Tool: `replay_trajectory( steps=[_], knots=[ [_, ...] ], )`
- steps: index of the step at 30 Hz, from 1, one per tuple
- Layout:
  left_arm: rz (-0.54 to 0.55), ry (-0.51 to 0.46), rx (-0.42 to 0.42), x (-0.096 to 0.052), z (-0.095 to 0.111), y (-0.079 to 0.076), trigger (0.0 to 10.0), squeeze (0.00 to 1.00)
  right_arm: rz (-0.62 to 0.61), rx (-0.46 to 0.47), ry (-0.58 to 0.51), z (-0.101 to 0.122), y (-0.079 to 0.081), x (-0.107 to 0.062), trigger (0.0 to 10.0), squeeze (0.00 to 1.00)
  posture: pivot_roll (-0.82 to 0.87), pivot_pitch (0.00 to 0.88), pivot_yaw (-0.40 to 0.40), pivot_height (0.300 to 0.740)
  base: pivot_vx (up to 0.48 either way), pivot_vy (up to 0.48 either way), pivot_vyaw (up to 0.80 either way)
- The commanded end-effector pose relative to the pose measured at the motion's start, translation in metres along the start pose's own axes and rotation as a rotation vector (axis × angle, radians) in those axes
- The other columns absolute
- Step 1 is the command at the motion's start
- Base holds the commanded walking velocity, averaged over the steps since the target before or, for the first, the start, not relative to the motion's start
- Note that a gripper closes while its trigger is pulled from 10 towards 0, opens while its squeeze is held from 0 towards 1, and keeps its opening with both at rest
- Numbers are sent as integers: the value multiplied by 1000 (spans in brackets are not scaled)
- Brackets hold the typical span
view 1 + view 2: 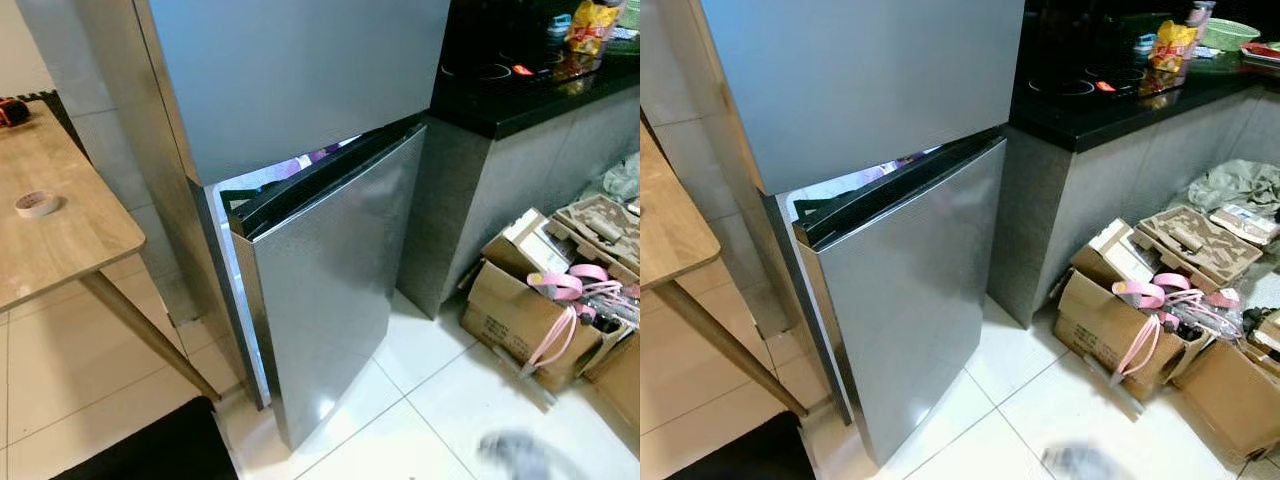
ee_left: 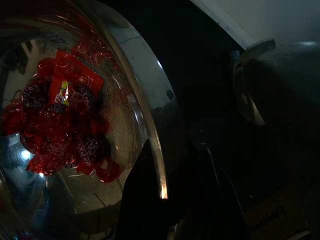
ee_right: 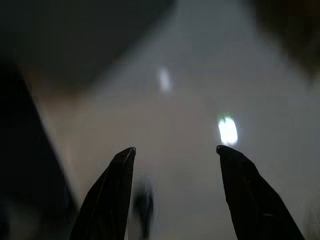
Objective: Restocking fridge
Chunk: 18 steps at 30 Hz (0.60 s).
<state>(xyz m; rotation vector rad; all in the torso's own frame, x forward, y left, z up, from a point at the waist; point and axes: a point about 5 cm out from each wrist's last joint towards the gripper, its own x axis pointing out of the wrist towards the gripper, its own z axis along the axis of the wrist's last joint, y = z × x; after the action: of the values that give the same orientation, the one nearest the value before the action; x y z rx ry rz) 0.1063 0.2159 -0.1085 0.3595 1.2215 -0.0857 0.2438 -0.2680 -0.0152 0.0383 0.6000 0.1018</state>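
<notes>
Two doors front the steel fridge (image 1: pixel 300 90), and its lower door (image 1: pixel 325 290) stands ajar, a lit gap down the edge nearest the wooden desk (image 1: pixel 50 220) left of the fridge. A tape roll (image 1: pixel 37 204) lies on that desk. White floor tiles (image 1: pixel 440 400) lie bare before the fridge. Right of the fridge, touching its side, runs a black counter (image 1: pixel 520 100); cardboard boxes (image 1: pixel 520 310) crowd the floor below it. The left pincer's state cannot be told; its wrist view shows a shiny bowl (image 2: pixel 145 100) of red sweets (image 2: pixel 60 125). The right pincer (image 3: pixel 175 150) hangs released, fingers (image 3: pixel 107 200) spread.
</notes>
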Motion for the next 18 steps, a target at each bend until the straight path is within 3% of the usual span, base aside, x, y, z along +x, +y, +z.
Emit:
replay_trajectory(
  steps=[1, 5, 8, 17, 18],
  knots=[
    [-16, 15, 4, -1, -6, -5, 10000, 0, 53, 60, -50, 5, -1, -1, 10000, 0, -100, 7, 0, 740, 0, 0, 0],
    [-31, 22, 5, -1, -8, -9, 10000, 0, 250, 93, -206, 47, 1, 2, 10000, 0, -100, 7, 0, 740, 0, 0, 0],
    [-42, 28, 7, -1, -10, -13, 10000, 0, 434, 9, -282, 78, 9, 2, 10000, 0, -109, 9, -9, 740, 0, 0, 250],
    [-53, 26, 12, -1, -10, -16, 10000, 0, 670, 8, -348, 98, 20, -6, 10000, 0, -107, 9, -9, 740, 0, 0, 743],
    [-54, 25, 17, -1, -9, -15, 10000, 0, 786, 7, -387, 110, 22, -14, 10000, 0, -105, 11, -4, 740, 0, 0, 738]
  ],
)
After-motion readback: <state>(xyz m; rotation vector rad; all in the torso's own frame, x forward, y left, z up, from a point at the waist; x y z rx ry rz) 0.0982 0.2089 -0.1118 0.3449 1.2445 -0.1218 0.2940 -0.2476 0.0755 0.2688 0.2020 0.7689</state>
